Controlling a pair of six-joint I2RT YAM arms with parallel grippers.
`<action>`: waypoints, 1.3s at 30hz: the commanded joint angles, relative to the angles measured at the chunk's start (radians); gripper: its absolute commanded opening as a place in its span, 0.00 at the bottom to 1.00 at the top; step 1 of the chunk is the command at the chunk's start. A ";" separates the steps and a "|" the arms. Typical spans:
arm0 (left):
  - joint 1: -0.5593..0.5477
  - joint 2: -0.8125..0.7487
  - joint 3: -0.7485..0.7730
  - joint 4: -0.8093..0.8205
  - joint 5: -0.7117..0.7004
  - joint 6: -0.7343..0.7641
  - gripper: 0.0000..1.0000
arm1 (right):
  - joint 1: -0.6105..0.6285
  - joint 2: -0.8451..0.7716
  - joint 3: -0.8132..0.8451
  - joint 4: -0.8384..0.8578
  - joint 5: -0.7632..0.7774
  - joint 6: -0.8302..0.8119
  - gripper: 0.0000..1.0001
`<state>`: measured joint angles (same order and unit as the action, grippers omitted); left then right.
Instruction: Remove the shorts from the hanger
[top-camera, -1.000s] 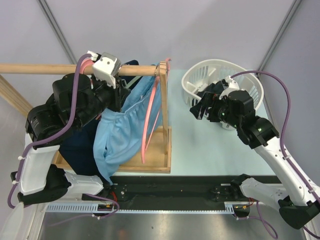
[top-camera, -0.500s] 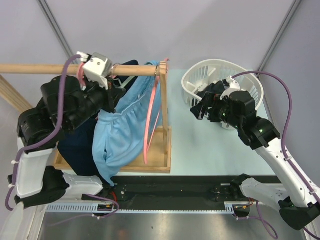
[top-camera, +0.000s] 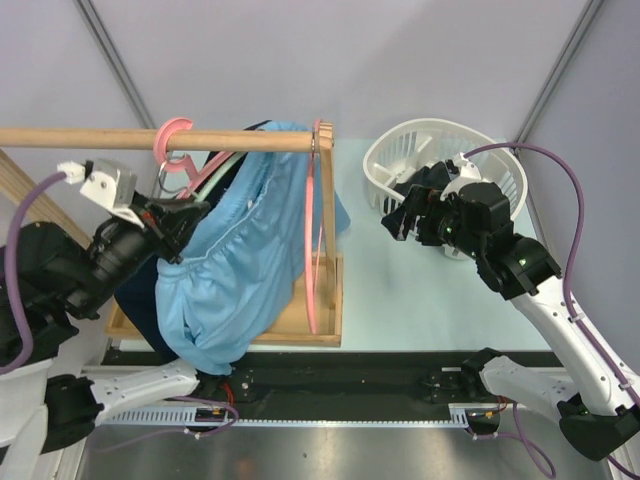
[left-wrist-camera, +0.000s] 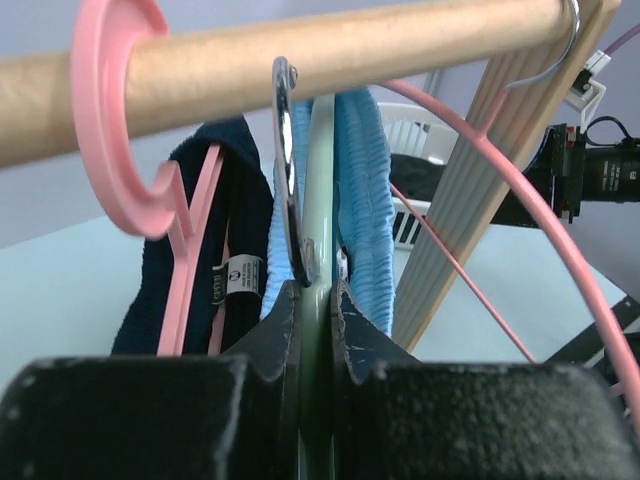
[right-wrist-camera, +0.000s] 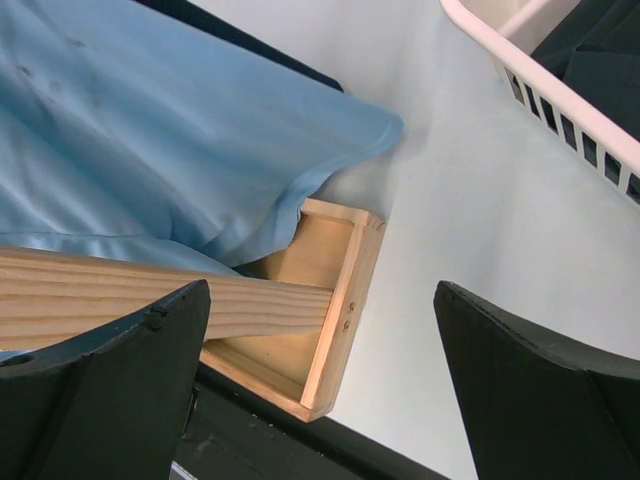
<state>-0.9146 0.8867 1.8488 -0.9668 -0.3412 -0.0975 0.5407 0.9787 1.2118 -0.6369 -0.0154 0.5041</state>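
The light blue shorts (top-camera: 240, 270) hang from a pale green hanger (left-wrist-camera: 320, 180) with a metal hook (left-wrist-camera: 285, 150). My left gripper (top-camera: 190, 218) (left-wrist-camera: 318, 300) is shut on that hanger's neck, just below the wooden rod (top-camera: 80, 137). In the left wrist view the hook stands in front of the rod. Navy shorts (left-wrist-camera: 200, 250) hang on a pink hanger (top-camera: 175, 135) hooked over the rod. My right gripper (top-camera: 405, 215) (right-wrist-camera: 320, 290) is open and holds nothing, over the table by the basket, right of the blue shorts (right-wrist-camera: 150, 120).
An empty thin pink hanger (top-camera: 318, 230) hangs at the rod's right end by the upright post (left-wrist-camera: 500, 170). A white basket (top-camera: 385, 160) (right-wrist-camera: 560, 100) holding dark fabric (right-wrist-camera: 600, 50) stands at the back right. The rack's wooden base (top-camera: 325, 330) lies below.
My left gripper closed on the green hanger, and the arm drew back to the left and toward the near edge, pulling the hanger and blue shorts along. The right arm stayed still.
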 joint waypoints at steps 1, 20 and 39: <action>0.005 -0.120 -0.189 0.273 0.056 -0.027 0.00 | -0.002 -0.012 0.006 -0.004 0.006 -0.015 1.00; 0.005 -0.124 -0.589 0.274 -0.002 -0.261 0.00 | -0.001 0.098 -0.074 0.120 -0.047 0.022 1.00; 0.005 -0.170 -0.887 0.499 0.126 -0.373 0.00 | 0.041 0.244 -0.113 0.362 -0.166 0.067 0.93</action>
<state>-0.9138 0.7483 0.9699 -0.6052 -0.2558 -0.4225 0.5495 1.1828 1.1046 -0.3710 -0.1467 0.5838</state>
